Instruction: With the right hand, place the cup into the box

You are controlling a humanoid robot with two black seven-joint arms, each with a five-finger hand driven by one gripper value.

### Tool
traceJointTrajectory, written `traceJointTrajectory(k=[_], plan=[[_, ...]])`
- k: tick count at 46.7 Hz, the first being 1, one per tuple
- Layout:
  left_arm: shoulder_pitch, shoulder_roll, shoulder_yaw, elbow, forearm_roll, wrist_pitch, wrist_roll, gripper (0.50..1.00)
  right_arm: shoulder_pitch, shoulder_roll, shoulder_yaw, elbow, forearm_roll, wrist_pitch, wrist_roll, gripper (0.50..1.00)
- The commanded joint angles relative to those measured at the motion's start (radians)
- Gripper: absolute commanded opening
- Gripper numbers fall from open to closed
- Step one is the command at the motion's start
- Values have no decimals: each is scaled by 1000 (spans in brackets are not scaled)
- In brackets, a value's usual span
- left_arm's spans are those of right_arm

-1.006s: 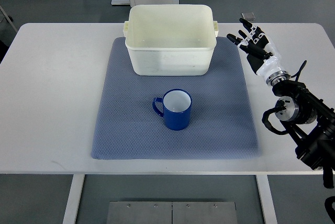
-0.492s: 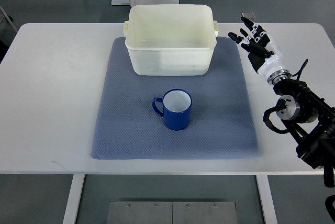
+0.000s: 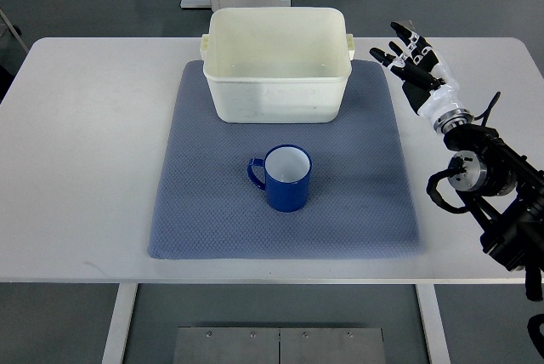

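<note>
Table (image 3: 85, 160) white, blue mat (image 3: 212, 211) on top. Cream box (image 3: 277, 65) at mat's far edge. Blue cup (image 3: 286, 178) upright mid-mat, near box, handle left. Right hand (image 3: 414, 66) beside box, fingers spread, holding nothing.

Cup (image 3: 287, 179): I see a dark blue mug with a white inside, standing upright, mouth up, nothing visible in it.
Cup handle: points toward the picture's left.
Cup position: on the blue mat, near its middle, just in front of the box and clear of it, not touching.
Box (image 3: 278, 65): cream-white plastic tub, rectangular with rounded corners, small lugs at its left and right rim.
Box state: open at the top, upright, interior bare.
Box position: on the far part of the mat, square to the table edge.
</note>
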State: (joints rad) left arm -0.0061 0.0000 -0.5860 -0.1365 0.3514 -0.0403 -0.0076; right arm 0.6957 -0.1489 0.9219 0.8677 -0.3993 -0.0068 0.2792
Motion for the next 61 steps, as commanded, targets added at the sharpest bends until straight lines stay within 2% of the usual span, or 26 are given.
traceJointTrajectory(k=[1,12,22,36,46,61], plan=[[0,0,0,0,0,0,0,1000,10,-4,-3,11,-1,1,0,1000],[0,0,0,0,0,-1,0,1000,42,-49,-6,125,-9,56,0,1000],[0,0,0,0,0,0,0,1000,91,-87,-60,220,-46,71,0,1000],[0,0,0,0,0,0,0,1000,110,-104,-169,304,-139,186,0,1000],[0,0,0,0,1,-1,0,1000,113,-116,-271,329,-217,266,2,1000],[0,0,0,0,0,-1,0,1000,108,-115,-380,324,-279,272,15,1000]])
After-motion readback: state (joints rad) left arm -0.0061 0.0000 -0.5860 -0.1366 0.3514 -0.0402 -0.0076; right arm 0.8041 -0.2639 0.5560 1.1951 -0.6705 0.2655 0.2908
